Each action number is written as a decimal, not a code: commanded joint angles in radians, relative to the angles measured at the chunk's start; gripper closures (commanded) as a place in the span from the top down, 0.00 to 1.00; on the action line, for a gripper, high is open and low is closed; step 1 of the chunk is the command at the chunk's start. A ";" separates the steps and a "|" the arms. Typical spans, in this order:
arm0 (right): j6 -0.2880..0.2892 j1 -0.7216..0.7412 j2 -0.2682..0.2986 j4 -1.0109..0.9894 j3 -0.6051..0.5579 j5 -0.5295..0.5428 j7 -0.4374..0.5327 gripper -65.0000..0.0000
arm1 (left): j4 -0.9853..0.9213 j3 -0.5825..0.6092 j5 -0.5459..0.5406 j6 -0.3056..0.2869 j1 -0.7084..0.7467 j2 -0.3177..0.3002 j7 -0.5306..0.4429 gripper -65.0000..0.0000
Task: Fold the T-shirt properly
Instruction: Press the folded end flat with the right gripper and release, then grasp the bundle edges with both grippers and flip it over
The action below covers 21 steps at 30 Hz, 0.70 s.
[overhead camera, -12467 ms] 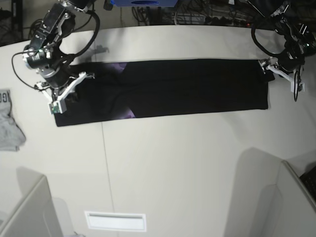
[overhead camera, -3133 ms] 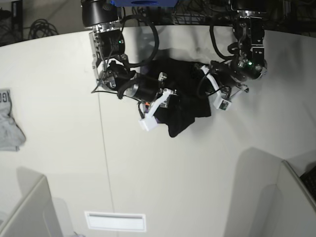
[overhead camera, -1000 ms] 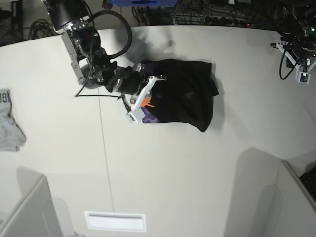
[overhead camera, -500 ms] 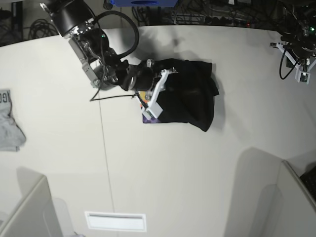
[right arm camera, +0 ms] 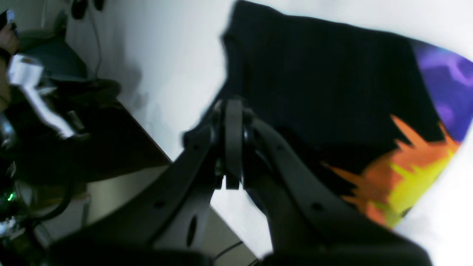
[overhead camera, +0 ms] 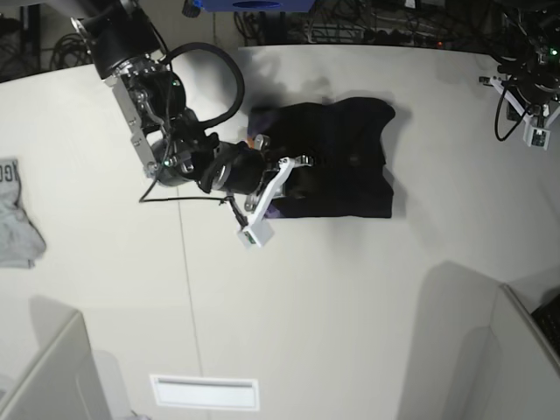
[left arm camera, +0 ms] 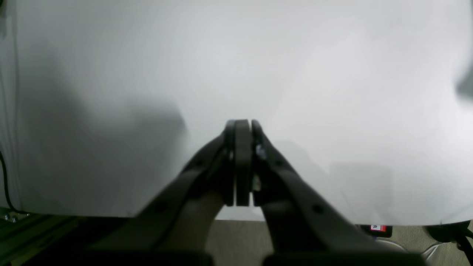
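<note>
The black T-shirt (overhead camera: 337, 162) lies as a folded bundle on the white table (overhead camera: 289, 297), a little behind the middle. In the right wrist view its black cloth (right arm camera: 325, 85) shows a purple print and an orange-yellow graphic at one edge. My right gripper (overhead camera: 293, 171) is at the bundle's left edge, high above the cloth. Its fingers (right arm camera: 231, 111) are shut, with no cloth visible between them. My left gripper (left arm camera: 242, 123) is shut and empty above bare table, and its arm (overhead camera: 525, 87) is at the far right corner, well away from the shirt.
A small light-grey garment (overhead camera: 16, 223) lies at the table's left edge. A seam (overhead camera: 184, 262) runs front to back across the table. Grey partitions (overhead camera: 490, 350) rise at the front corners, with a white slot (overhead camera: 206, 392) between them. Cables and gear line the far edge.
The right arm has swung its gripper along the bundle's left side. The shirt has shifted right and been folded up smaller, hiding most of the print in the base view. The left arm has risen and its gripper has shut.
</note>
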 commanded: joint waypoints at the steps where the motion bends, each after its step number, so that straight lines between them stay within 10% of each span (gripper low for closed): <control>1: 0.006 0.013 0.001 0.001 0.003 0.021 0.013 0.00 | 0.014 -0.009 -0.004 -0.008 0.003 -0.017 -0.015 0.00; 6: 0.006 -0.005 0.028 0.023 0.010 0.021 0.022 0.00 | 0.030 0.001 -0.057 -0.008 0.011 -0.008 -0.010 0.00; 14: 0.008 -0.073 0.087 0.102 0.122 0.026 0.123 0.00 | 0.028 0.003 -0.567 -0.008 -0.005 0.079 -0.008 0.00; 21: 0.008 -0.112 0.121 0.112 0.124 0.027 0.128 0.00 | -0.013 0.187 -0.691 0.075 -0.069 0.147 -0.013 0.70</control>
